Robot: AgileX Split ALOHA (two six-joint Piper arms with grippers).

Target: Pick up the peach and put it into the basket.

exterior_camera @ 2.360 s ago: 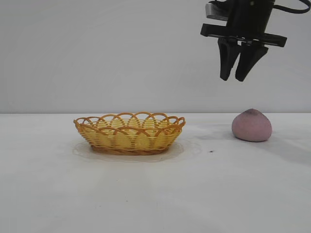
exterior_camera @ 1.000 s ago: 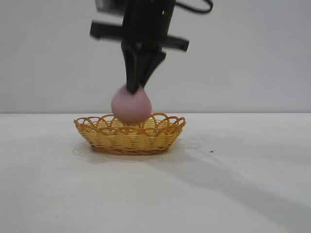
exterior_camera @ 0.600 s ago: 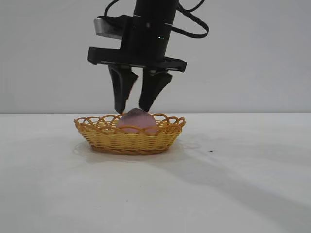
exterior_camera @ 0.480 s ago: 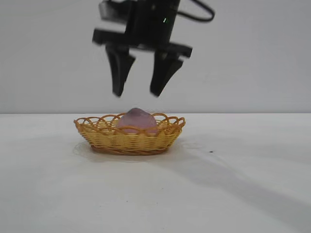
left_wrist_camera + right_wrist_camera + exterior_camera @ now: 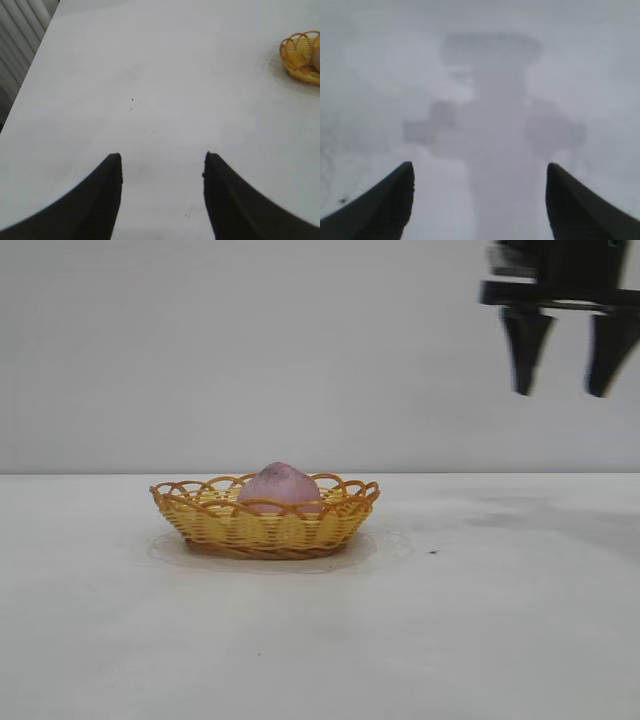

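Note:
The mauve-pink peach (image 5: 279, 486) lies inside the yellow wicker basket (image 5: 265, 525), its tip showing above the scalloped rim. My right gripper (image 5: 560, 390) hangs open and empty high at the right, well away from the basket. In the right wrist view the right gripper (image 5: 479, 167) has its two dark fingers wide apart over bare table and its own shadow. My left gripper (image 5: 162, 157) is open over bare table with nothing between its fingers; the basket (image 5: 299, 57) shows far off at that picture's edge, with a sliver of the peach (image 5: 317, 59).
The white table (image 5: 450, 620) stretches all round the basket. A small dark speck (image 5: 432, 552) lies to the right of it. A ribbed grey surface (image 5: 17, 45) runs beyond the table's edge in the left wrist view.
The right gripper let go of the peach into the basket, opened, rose and swung far to the right. The peach rests in the basket. The left gripper has not changed.

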